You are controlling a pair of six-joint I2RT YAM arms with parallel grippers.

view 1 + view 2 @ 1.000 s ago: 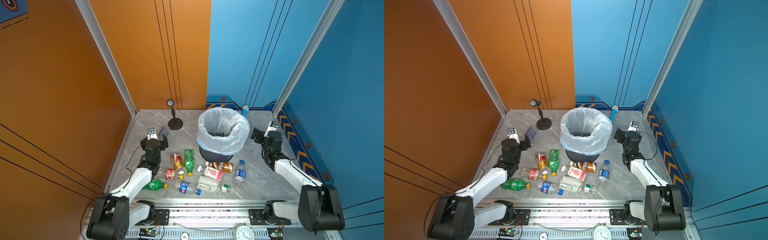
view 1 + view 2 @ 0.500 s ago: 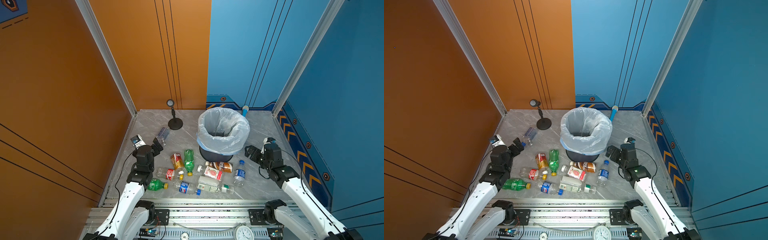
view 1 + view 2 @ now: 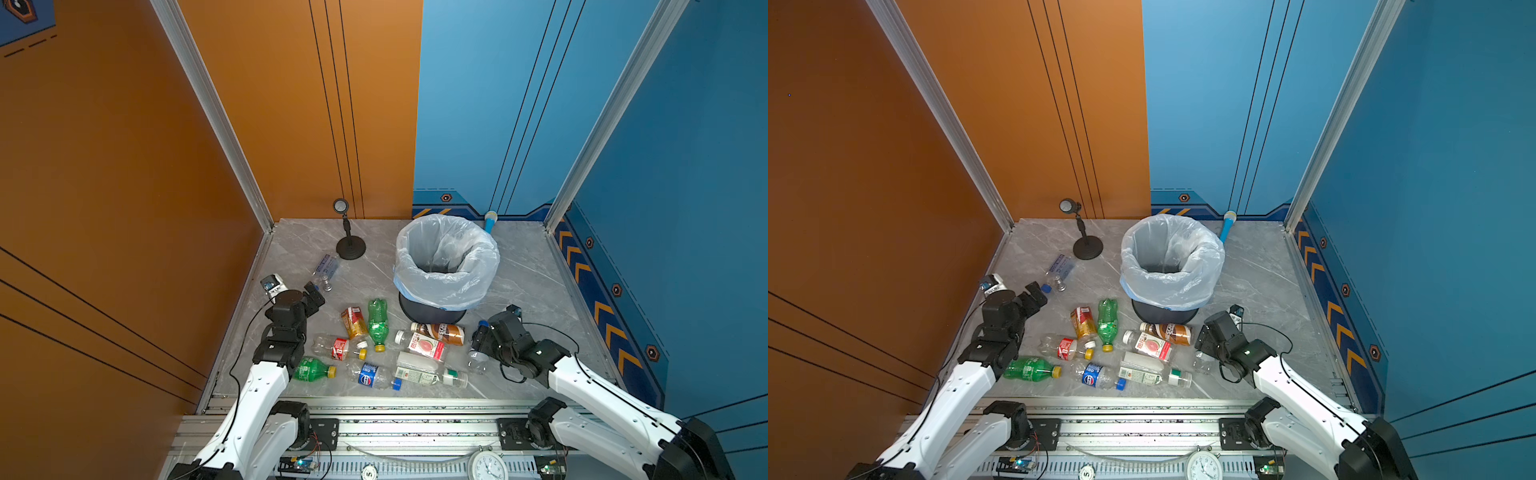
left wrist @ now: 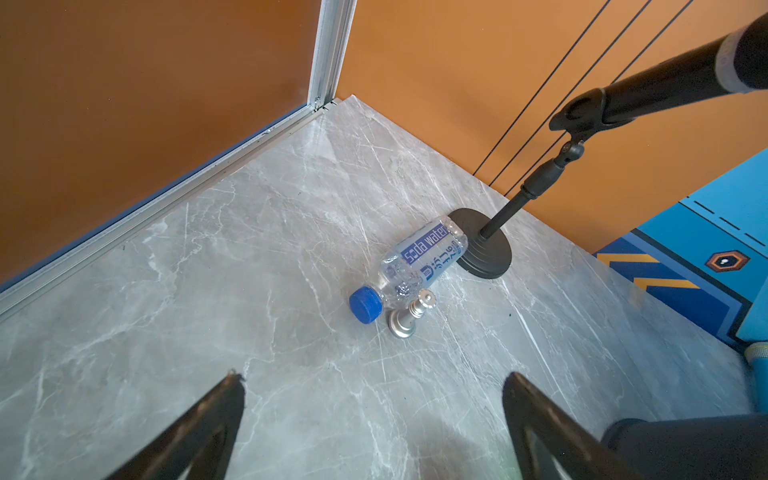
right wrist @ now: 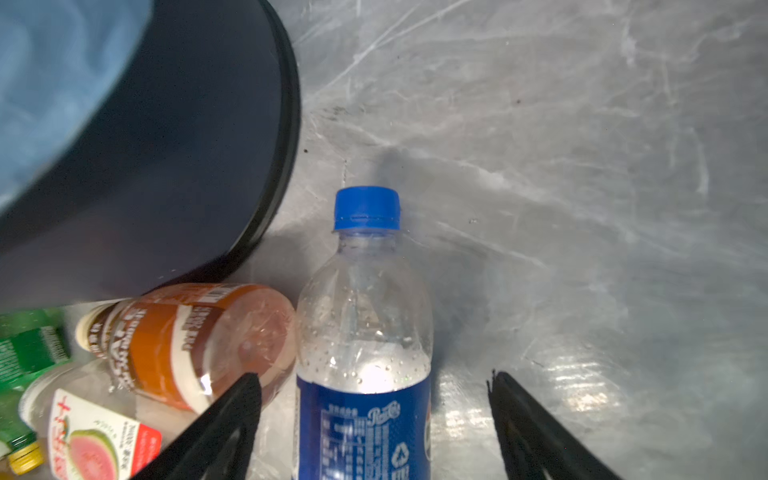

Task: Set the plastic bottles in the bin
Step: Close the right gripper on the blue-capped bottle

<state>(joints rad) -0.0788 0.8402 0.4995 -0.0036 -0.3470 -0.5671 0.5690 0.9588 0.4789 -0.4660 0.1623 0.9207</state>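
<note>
The bin [image 3: 446, 266] [image 3: 1171, 266], a dark tub lined with a white bag, stands at the middle back. Several plastic bottles lie in front of it, among them a green one [image 3: 377, 318] and a brown one [image 3: 440, 332]. My right gripper [image 3: 478, 337] [image 5: 372, 376] is open astride a clear bottle with a blue cap and blue label [image 5: 365, 332], with a gap on each side. My left gripper [image 3: 314, 294] [image 4: 374, 376] is open and empty. It points at a clear soda water bottle [image 4: 419, 259] [image 3: 326, 266] lying a short way ahead.
A small silver figurine [image 4: 405, 318] stands against the soda water bottle's neck. A black round-based stand [image 3: 350, 249] is just behind that bottle. A blue microphone [image 3: 490, 222] leans at the back wall. The bin's dark wall [image 5: 166, 145] is close beside my right gripper.
My right gripper has come forward from beside the bin and down over the blue-capped bottle. My left gripper has drawn back towards the left wall and now faces the soda water bottle.
</note>
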